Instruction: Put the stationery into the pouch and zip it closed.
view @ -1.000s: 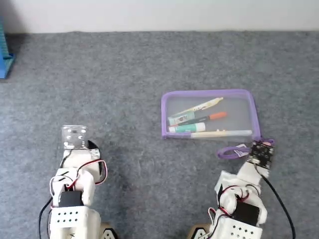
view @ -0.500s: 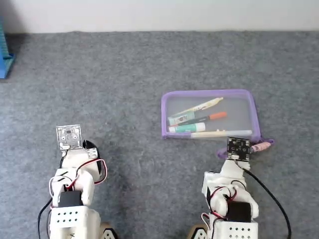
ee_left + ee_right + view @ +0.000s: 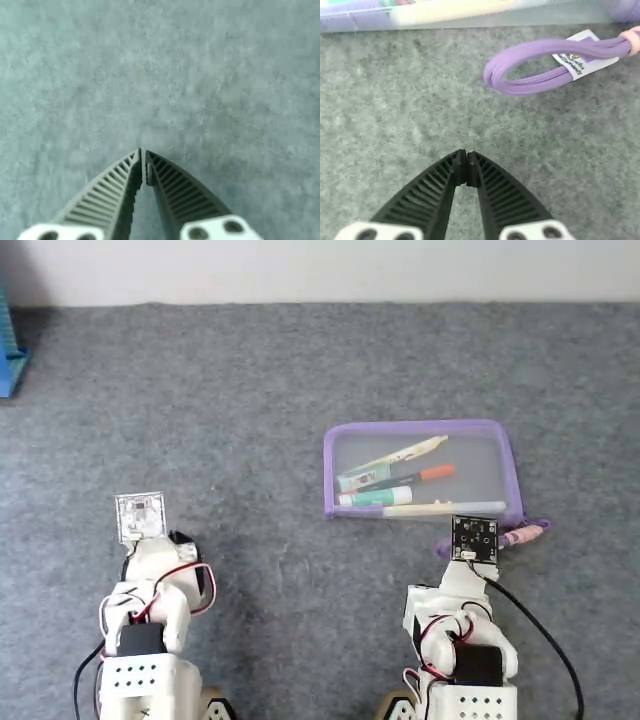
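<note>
A clear pouch [image 3: 420, 471] with purple trim lies right of centre, with pens and other stationery [image 3: 395, 478] inside it. Its purple wrist loop [image 3: 547, 66] with a white tag trails from the near right corner [image 3: 520, 533]. My right gripper [image 3: 466, 162] is shut and empty, low over the carpet just short of the loop and the pouch's near edge [image 3: 445, 15]. The right arm's wrist [image 3: 418, 598] sits just in front of the pouch. My left gripper [image 3: 143, 165] is shut on nothing over bare carpet, its wrist [image 3: 140, 517] at the near left.
Grey carpet [image 3: 200, 400] covers the table. A blue object [image 3: 10, 350] stands at the far left edge. A pale wall [image 3: 320, 270] runs along the back.
The right arm has swung left from the pouch's right corner, leaving the loop on the carpet. The left arm has pulled back slightly.
</note>
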You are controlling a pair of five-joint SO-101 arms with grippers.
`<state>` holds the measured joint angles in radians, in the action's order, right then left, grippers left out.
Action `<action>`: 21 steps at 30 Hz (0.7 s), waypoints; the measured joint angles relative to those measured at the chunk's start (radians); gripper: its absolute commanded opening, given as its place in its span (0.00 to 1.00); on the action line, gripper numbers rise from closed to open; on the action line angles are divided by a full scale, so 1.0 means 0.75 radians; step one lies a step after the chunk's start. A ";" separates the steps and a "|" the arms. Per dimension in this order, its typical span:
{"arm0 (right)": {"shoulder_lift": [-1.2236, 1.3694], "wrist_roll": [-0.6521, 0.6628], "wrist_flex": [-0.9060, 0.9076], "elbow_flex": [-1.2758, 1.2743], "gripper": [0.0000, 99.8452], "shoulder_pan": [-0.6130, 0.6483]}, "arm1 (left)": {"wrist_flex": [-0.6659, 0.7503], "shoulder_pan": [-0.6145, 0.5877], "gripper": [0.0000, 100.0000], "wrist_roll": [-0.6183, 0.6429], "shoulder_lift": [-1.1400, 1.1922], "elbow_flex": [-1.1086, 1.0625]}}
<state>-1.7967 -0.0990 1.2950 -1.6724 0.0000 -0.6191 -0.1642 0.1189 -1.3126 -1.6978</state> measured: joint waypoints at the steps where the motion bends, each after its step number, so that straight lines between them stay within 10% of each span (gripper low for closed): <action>1: 0.000 0.000 0.000 0.000 0.01 0.000 | -0.051 0.000 0.01 0.000 0.000 0.002; 21: 0.000 0.000 0.000 0.000 0.01 0.000 | -0.229 0.000 0.01 0.000 0.000 0.033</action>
<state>-1.7967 -0.0990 1.2950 -1.6724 0.0000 -0.7910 -0.1642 0.1189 -1.3126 -1.6732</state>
